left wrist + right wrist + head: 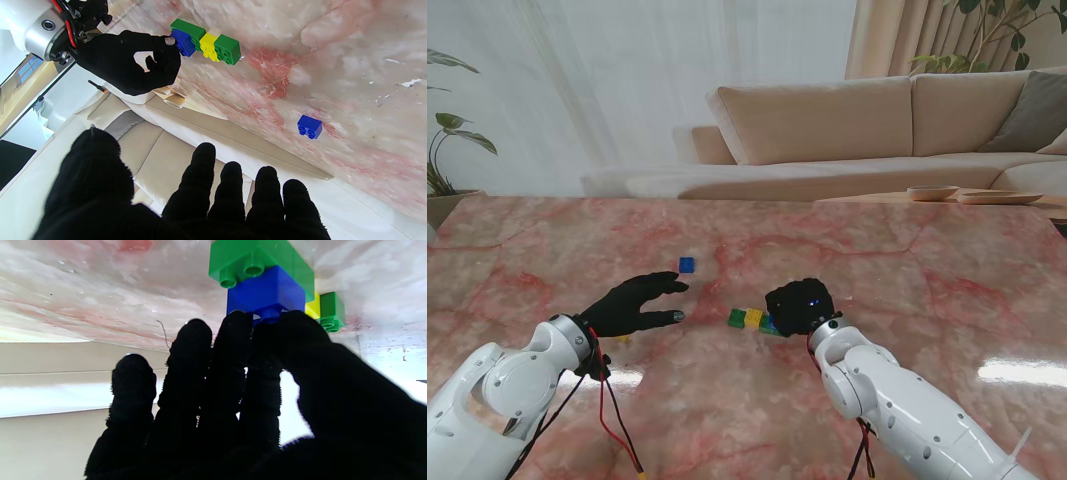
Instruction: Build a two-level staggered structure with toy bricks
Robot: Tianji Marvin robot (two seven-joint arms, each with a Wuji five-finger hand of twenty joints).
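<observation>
The right hand [253, 380] fills its own wrist view, its fingers [233, 336] and thumb pinched on a blue brick [265, 295] that sits against a green brick [253, 256] at the end of the base row. From the left wrist that row reads green, yellow brick [209, 46], green, lying on the marble surface [927, 260], with the held blue at its fingertip end. Whether the blue is seated on the studs or only touching cannot be told. The risk, judged from this, is a skewed press: pushed off-centre, the loose row could slide or split, and the blue could tip out of the pinch or land flush instead of staggered. The left hand [632, 305] hovers with fingers spread, holding nothing, so nothing braces the row. A spare blue brick [687, 265] lies just beyond its fingertips.
</observation>
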